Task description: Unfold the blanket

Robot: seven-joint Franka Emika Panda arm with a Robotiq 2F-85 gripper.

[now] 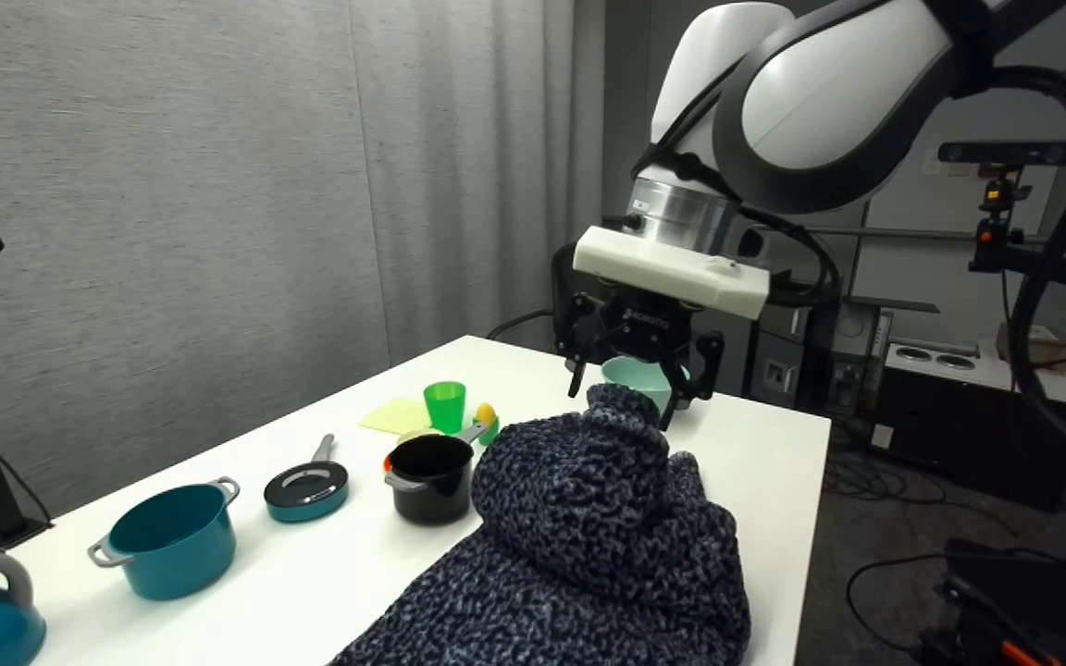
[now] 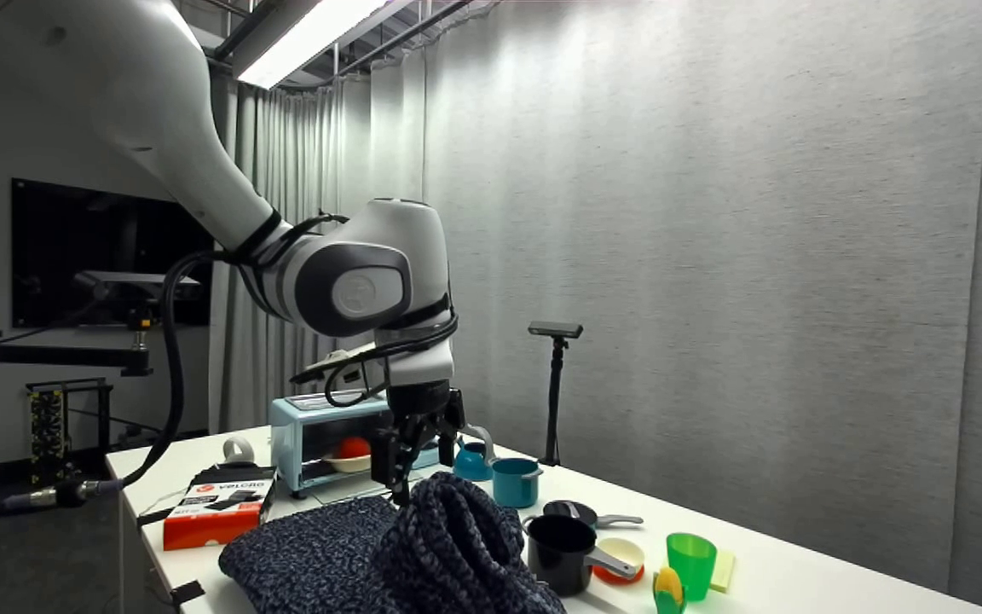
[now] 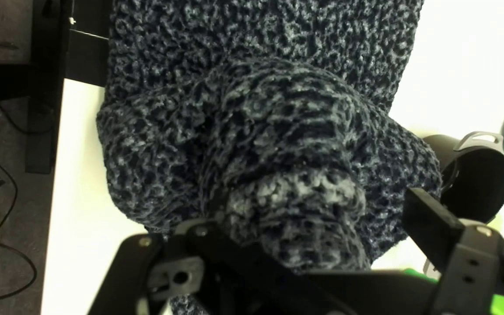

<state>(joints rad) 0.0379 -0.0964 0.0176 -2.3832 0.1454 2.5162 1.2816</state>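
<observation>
While the black pot (image 1: 431, 495) sits at its ten o'clock, the dark blue blanket (image 1: 588, 541) lies in a bumpy heap in an exterior view, just below the gripper (image 1: 620, 411) and toward six o'clock from it. Its long way seems to run from twelve to six. In the wrist view the top bump seems to sit between the fingers (image 3: 431, 227), so the next move likely needs a pinch there. The gripper is spread wide and holds nothing; I can't tell if it touches the cloth.
</observation>
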